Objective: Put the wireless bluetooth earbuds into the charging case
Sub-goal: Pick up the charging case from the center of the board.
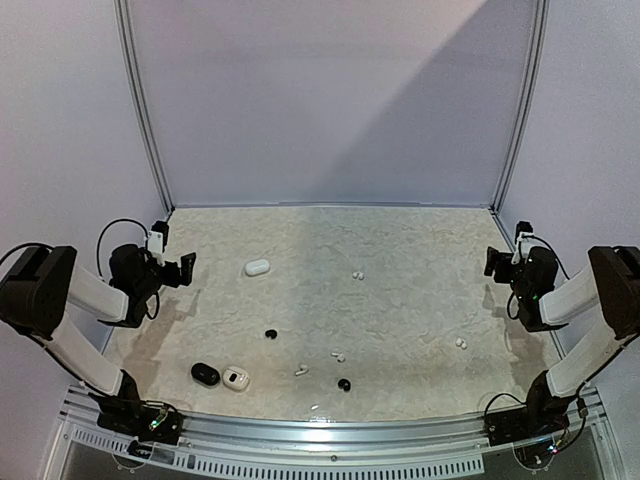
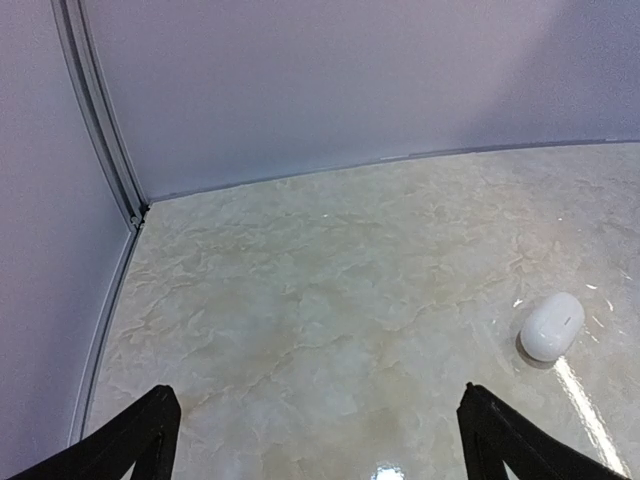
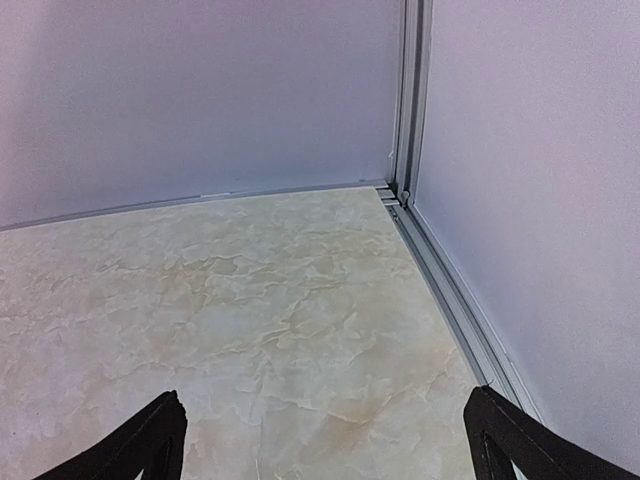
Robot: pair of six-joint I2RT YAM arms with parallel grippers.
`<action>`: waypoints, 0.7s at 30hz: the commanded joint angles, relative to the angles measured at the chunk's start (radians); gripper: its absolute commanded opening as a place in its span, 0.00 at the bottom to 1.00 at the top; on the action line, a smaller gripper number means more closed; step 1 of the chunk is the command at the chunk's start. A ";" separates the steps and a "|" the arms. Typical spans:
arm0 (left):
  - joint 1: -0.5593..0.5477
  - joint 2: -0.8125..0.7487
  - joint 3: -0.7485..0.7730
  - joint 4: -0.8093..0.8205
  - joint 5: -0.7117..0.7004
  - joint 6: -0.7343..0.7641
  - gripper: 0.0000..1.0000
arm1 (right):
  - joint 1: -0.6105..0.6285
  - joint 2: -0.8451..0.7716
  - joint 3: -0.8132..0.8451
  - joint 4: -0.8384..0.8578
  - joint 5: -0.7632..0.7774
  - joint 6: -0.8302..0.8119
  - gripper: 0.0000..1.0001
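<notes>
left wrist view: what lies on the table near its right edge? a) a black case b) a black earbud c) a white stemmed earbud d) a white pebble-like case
d, a single smooth white case rests on the marbled table there, and no earbud shows in that view.

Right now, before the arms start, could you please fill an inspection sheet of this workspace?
Surface: marble-pattern table, some glare.
Job's things: white earbuds and black earbuds scattered loose; closed white case back left; black case beside second white case, near left.
Clutter: nothing seen.
End effectors: left end effector and right end effector open, empty.
Cables: black cables looped at both arms.
Surroundings: pale walls, metal frame posts.
</notes>
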 commanded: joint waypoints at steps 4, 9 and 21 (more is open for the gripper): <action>-0.012 0.013 0.013 0.020 0.005 -0.004 0.99 | 0.004 -0.001 0.055 -0.079 -0.003 -0.002 0.99; -0.009 0.004 0.014 0.014 0.022 -0.001 0.99 | 0.003 -0.097 0.313 -0.548 -0.016 0.009 0.99; -0.045 -0.080 0.657 -1.093 0.294 0.236 0.99 | 0.013 -0.158 0.612 -0.955 -0.354 0.017 0.99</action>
